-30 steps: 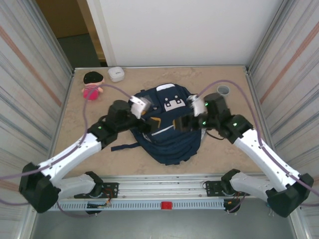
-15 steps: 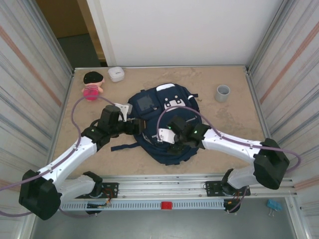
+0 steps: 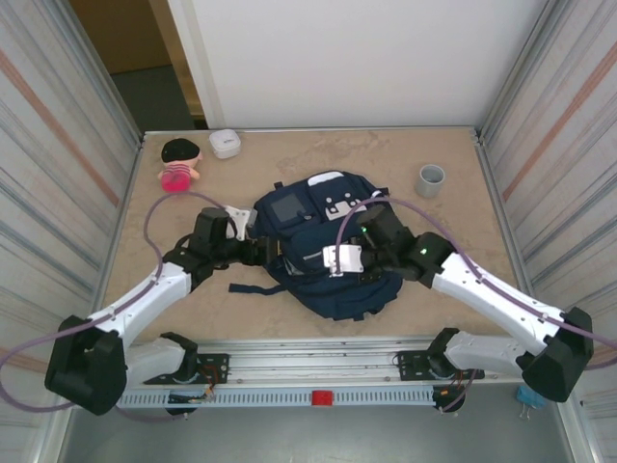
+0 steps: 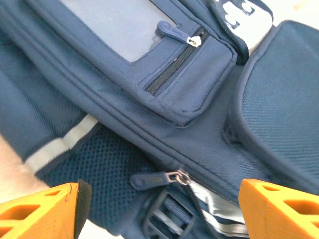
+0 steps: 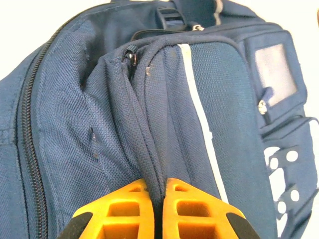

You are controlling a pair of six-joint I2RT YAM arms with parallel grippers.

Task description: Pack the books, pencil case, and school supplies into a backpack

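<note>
My right gripper stood wide apart a second ago. It has now swung in over the front of the large navy blue fabric backpack and its orange fingers have come together, pinching a raised fold of the navy cloth beside a zip track. The backpack lies in the middle of the tabletop, a little nearer the near edge, its white patches toward the far edge.

My left gripper has slid to the bag's left side and hangs with its fingers well apart and nothing between them, above a dark zipper pull.

I judge this pinch is my anchor. With the cloth held taut, the left can take that pull and open a compartment. Packing has not yet begun, and a thin fold could slip.
</note>
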